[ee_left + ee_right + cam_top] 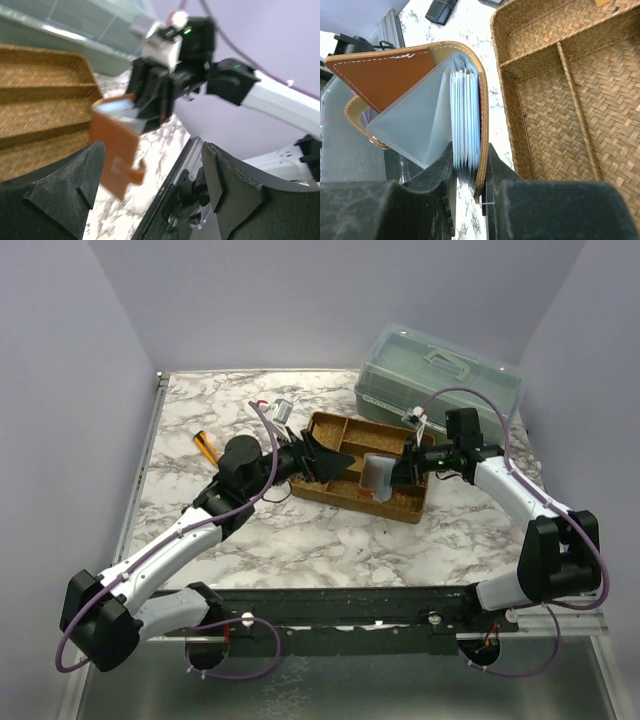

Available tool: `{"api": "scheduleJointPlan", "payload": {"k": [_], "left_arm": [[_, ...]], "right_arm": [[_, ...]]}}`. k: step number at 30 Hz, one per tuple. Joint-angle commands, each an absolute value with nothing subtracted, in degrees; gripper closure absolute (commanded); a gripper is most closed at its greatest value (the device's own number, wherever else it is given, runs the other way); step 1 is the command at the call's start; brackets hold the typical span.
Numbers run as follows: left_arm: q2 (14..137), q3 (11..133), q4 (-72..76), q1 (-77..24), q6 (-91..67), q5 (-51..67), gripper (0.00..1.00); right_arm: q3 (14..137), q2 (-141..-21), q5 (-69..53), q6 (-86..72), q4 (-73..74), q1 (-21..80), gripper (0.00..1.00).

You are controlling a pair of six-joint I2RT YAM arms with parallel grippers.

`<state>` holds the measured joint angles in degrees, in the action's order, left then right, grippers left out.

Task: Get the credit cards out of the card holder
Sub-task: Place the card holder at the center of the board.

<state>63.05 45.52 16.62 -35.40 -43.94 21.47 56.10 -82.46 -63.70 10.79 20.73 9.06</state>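
Note:
The card holder (390,75) is a reddish-brown leather wallet, held upright and splayed open over the wicker tray's near right corner. My right gripper (467,155) is shut on its tan cover and a stack of pale-blue sleeves (465,115). In the left wrist view the card holder (116,145) hangs with its snap tab (131,175) down. Just left of it, my left gripper (333,461) stands open with nothing between its fingers (65,190). The credit cards are hidden; whether any sit in the sleeves cannot be told.
The woven wicker tray (345,495) with dividers lies mid-table. A grey-green plastic box (440,380) stands behind it at the right. An orange pen (205,447) lies at the back left. Walls close in on both sides.

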Motion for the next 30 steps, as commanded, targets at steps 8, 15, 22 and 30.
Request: {"api": "scheduleJointPlan", "payload": {"k": [8, 15, 22, 30], "left_arm": [[71.1, 59.1, 11.8, -52.6, -48.4, 8.4, 0.16], [77.0, 63.9, 5.9, -62.0, -44.2, -6.6, 0.21], [79.3, 61.7, 5.6, -63.5, -46.9, -14.9, 0.28], [83.8, 62.7, 5.7, -63.5, -50.6, -19.0, 0.39]], "right_arm": [[57.0, -85.2, -56.1, 7.7, 19.0, 13.9, 1.00], [56.4, -85.4, -56.0, 5.7, 17.8, 16.0, 1.00], [56.5, -86.0, -56.0, 5.1, 17.7, 16.8, 1.00], [56.3, -85.9, -55.0, 4.4, 17.2, 17.0, 1.00]]}}
